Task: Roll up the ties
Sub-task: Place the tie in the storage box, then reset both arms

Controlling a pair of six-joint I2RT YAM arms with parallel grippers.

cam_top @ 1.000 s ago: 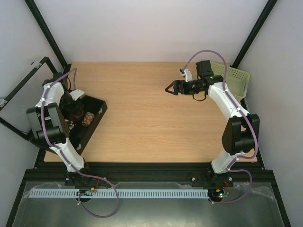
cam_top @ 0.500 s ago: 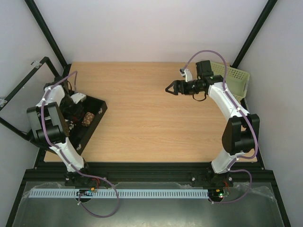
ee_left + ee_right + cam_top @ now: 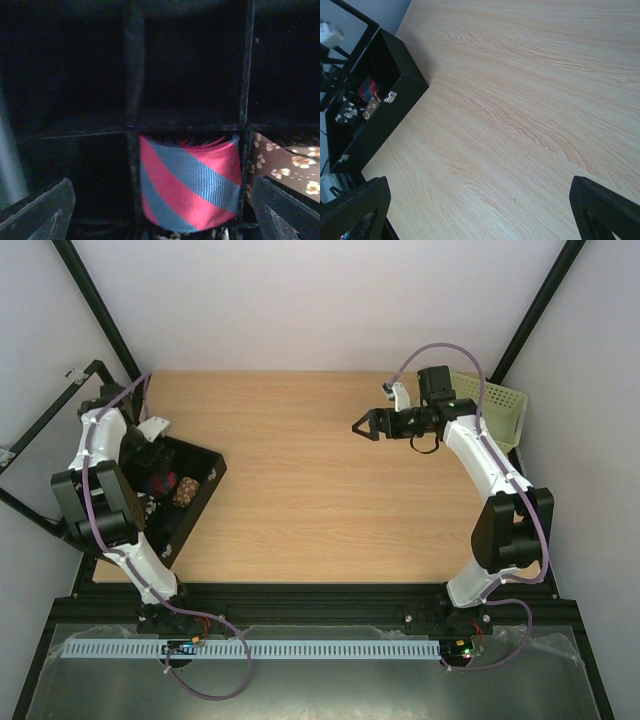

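- Jaws spread wide on left gripper point(image 3: 161, 184), nothing gripped; hanging over black box point(image 3: 205, 480) at left edge of tabletop point(image 3: 300, 500).
- Rolled striped tie point(image 3: 187, 185), pink-red with blue bands, standing in one box compartment, dividers tight on both sides.
- Neighbouring compartment: floral brown tie point(image 3: 287, 167). Farther compartments too dark to tell.
- Jaws wide on right gripper point(image 3: 362, 426) too, empty, above wood toward far right, well apart from box.
- At far right corner: green basket point(image 3: 503, 410), just behind right arm point(image 3: 480, 455).
- Open wood from box edge across middle to near edge.
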